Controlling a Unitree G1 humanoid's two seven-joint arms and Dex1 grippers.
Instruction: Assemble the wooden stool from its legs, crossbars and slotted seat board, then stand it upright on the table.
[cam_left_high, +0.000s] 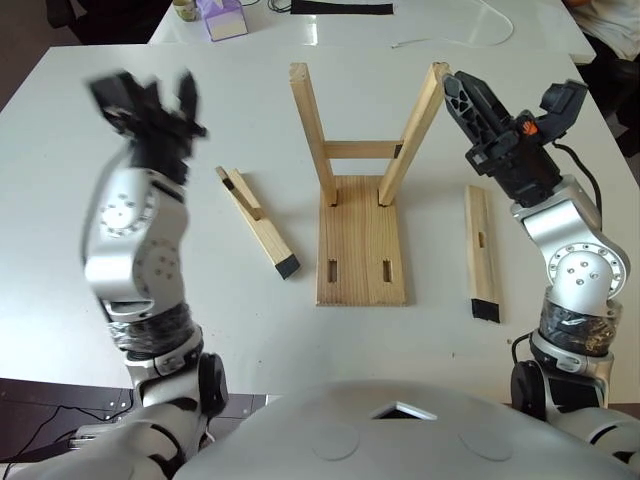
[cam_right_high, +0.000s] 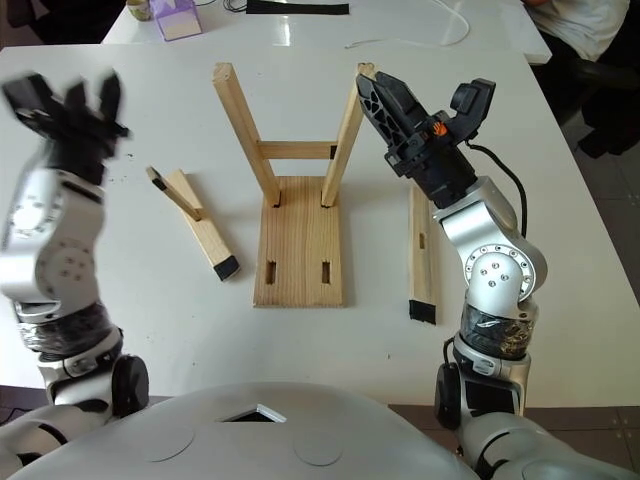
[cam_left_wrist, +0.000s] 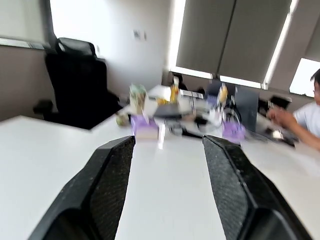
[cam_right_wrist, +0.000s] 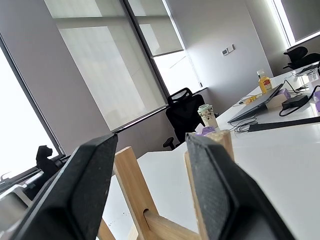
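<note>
The slotted seat board (cam_left_high: 362, 250) lies flat mid-table. Two legs stand in its far slots, the left leg (cam_left_high: 311, 125) and the right leg (cam_left_high: 410, 135), joined by a crossbar (cam_left_high: 360, 150). My right gripper (cam_left_high: 452, 88) is open at the right leg's top, one finger against the wood; the right wrist view shows that leg top (cam_right_wrist: 223, 137) beside a finger. My left gripper (cam_left_high: 150, 95) is raised over the table's left side, open and holding nothing (cam_left_wrist: 169, 142). A loose leg with a crossbar stub (cam_left_high: 256, 220) lies left of the board, and another loose leg (cam_left_high: 481, 252) lies to its right.
A purple box (cam_left_high: 222, 18), a black strip (cam_left_high: 340, 7) and a white cable (cam_left_high: 470, 35) lie on the table behind. The white table (cam_left_high: 80, 200) has bare room at the left and along the near edge.
</note>
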